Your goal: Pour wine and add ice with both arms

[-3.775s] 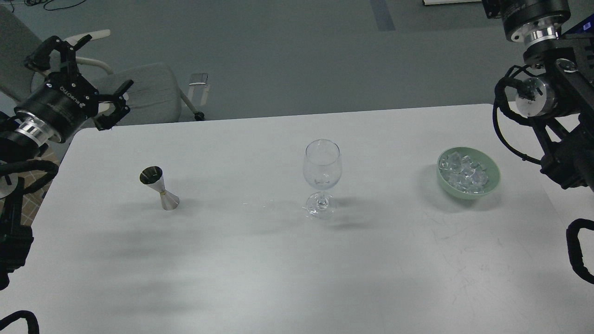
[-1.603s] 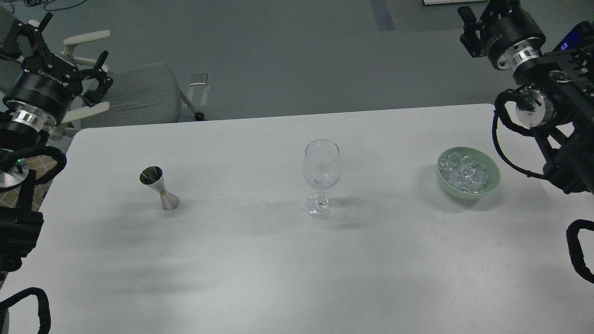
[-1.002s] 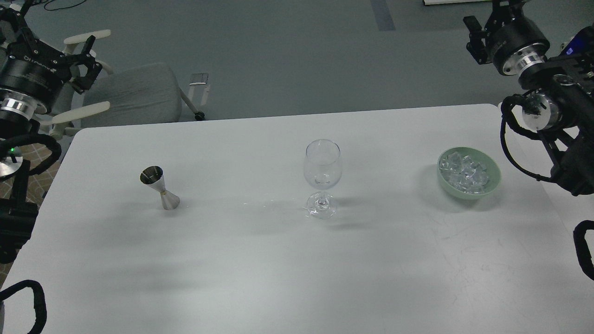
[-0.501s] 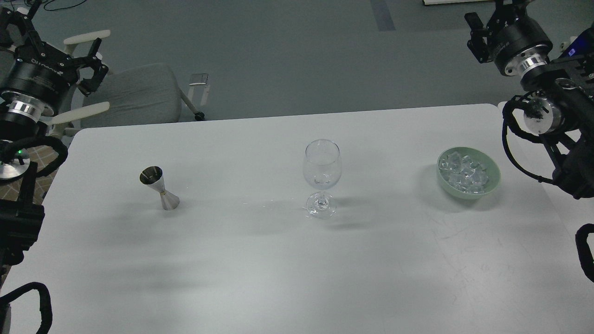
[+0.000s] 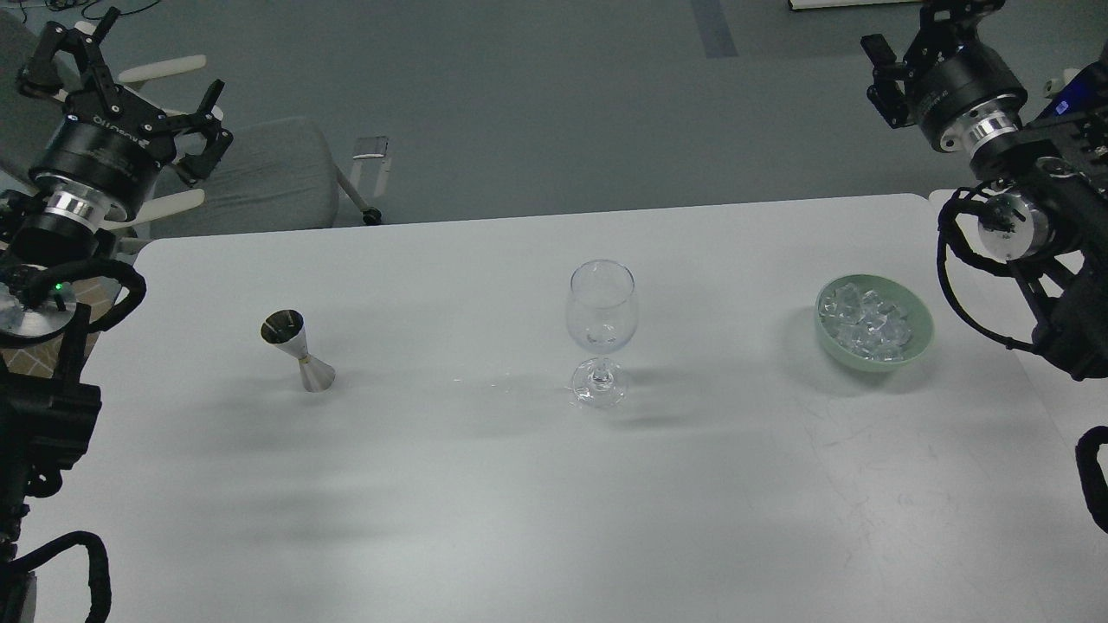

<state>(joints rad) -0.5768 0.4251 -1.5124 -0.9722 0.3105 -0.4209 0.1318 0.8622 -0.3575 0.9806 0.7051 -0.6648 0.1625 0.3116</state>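
Black and spread-fingered, my left hand [image 5: 130, 65] hangs empty beyond the tabletop's [image 5: 485, 510] far-left corner. Steel jigger [image 5: 299, 350], then wine glass [image 5: 602, 333], stand well apart with bare surface between. Clear glassy ice [image 5: 868, 322] fills the green bowl [image 5: 917, 346] near the right edge. My right hand [image 5: 930, 26] hovers past the far-right corner; its fingers are spread.

Pale green bowl [image 5: 919, 344], clear ice [image 5: 868, 322]

Black arms [image 5: 82, 164] (silver wrist rings), looping black cables
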